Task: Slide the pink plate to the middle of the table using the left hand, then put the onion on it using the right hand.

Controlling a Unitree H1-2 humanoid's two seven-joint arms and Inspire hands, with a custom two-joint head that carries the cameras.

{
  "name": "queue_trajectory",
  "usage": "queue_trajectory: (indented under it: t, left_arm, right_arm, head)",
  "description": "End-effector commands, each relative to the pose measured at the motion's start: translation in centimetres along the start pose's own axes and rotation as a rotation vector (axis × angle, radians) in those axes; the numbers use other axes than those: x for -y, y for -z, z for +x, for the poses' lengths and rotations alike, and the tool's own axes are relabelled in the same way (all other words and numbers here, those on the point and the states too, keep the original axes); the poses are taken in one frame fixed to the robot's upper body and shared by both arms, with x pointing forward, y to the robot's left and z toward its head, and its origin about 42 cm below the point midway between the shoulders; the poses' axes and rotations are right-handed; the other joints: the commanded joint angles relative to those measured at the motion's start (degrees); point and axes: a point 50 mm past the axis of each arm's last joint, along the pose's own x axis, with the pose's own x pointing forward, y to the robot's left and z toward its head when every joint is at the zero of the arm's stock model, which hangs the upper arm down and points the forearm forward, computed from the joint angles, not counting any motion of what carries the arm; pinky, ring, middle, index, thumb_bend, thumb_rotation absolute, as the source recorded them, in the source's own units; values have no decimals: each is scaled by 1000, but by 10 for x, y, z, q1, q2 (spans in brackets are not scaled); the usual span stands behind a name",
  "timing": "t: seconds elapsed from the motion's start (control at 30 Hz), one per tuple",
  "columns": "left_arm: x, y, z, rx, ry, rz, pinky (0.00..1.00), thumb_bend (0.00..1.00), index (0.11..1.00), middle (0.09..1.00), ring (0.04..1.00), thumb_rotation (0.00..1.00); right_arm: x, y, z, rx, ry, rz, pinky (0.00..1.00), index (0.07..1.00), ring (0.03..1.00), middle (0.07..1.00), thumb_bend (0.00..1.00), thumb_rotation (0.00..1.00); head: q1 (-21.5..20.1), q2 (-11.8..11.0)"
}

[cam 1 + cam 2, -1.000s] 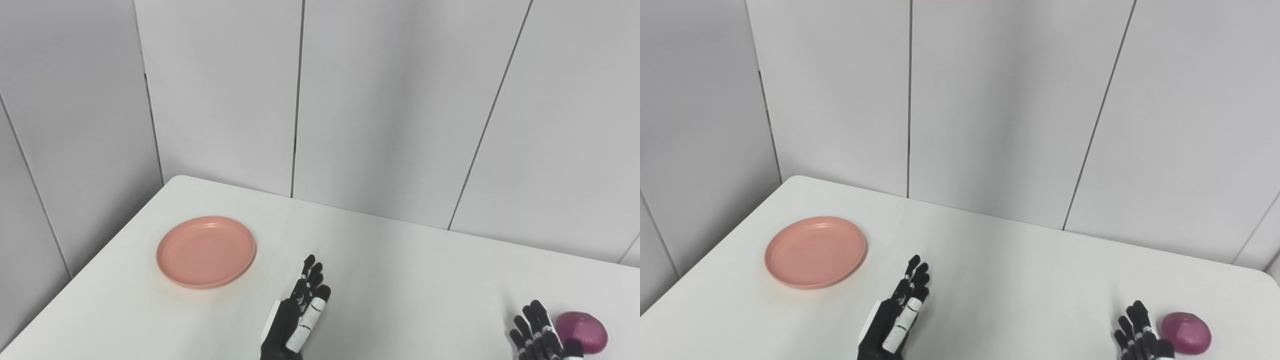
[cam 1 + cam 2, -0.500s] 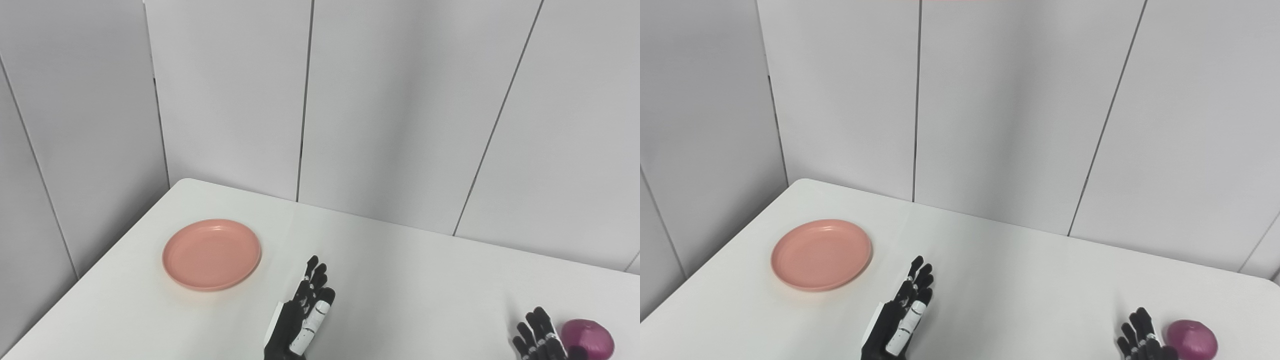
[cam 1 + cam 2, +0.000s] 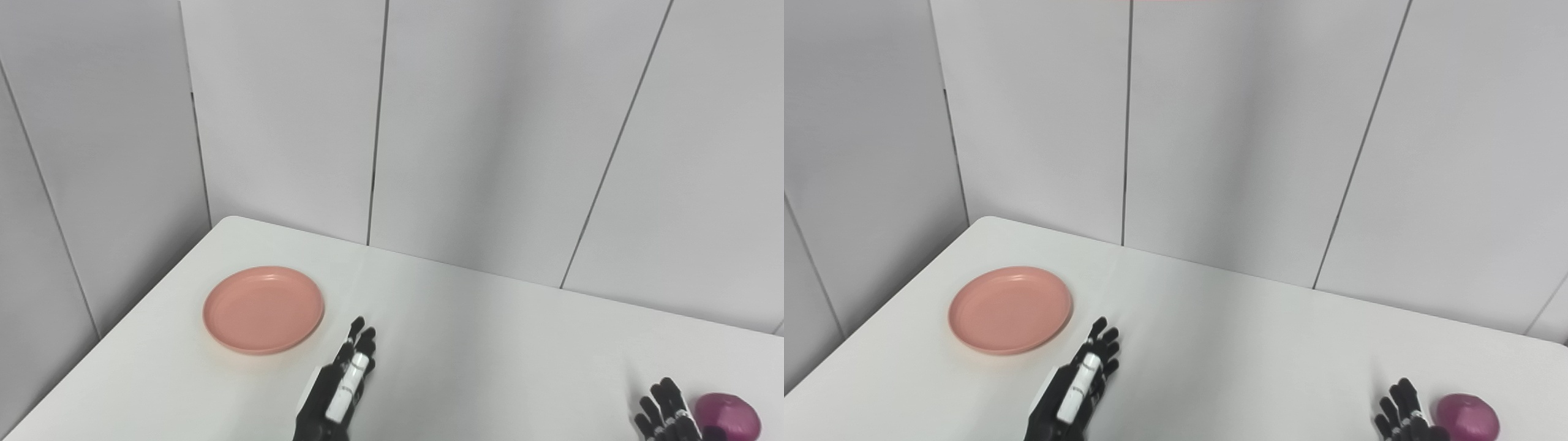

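Observation:
The pink plate lies on the white table at the left, empty. My left hand is open with its fingers stretched out, low over the table just right of and nearer than the plate, not touching it. The purple onion rests on the table at the near right. My right hand is open, its fingers just left of the onion; the palm is cut off by the bottom edge. The plate, the left hand and the onion also show in the right eye view.
The table's left edge runs close to the plate. Grey wall panels stand right behind the table's far edge.
My left hand has moved left, toward the plate, and turned more edge-on. The camera has shifted slightly. The right hand, the plate and the onion have kept their places.

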Motion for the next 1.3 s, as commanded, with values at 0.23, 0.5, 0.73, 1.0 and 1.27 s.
queue_trajectory:
  t: [0.23, 0.5, 0.73, 1.0, 1.27]
  left_arm:
    - [-13, -93, 57, 92, 29, -13, 1000, 799, 989, 1000, 1000, 869]
    - [-31, -147, 82, 183, 50, 8, 1000, 816, 969, 990, 997, 888]
    - [-68, -184, 102, 211, 71, 170, 891, 869, 890, 906, 903, 891]
    - [-129, -206, 125, 229, -2, 272, 813, 918, 851, 874, 857, 864]
    - [-185, -204, 141, 208, -107, 257, 831, 902, 881, 877, 874, 853]
  right_arm:
    - [0, 58, -50, -185, 63, 58, 1000, 1000, 1000, 1000, 864, 1000]
    - [1, 60, -49, -186, 61, 62, 1000, 1000, 1000, 1000, 851, 1000]
    - [2, 61, -48, -183, 57, 67, 1000, 1000, 1000, 1000, 838, 1000]
    - [4, 60, -49, -192, 64, 52, 1000, 1000, 1000, 1000, 842, 1000]
    - [3, 57, -50, -192, 67, 66, 1000, 1000, 1000, 1000, 871, 1000]
  head:
    - [4, -3]
    - [4, -9]
    - [7, -12]
    - [12, -11]
    - [13, -10]
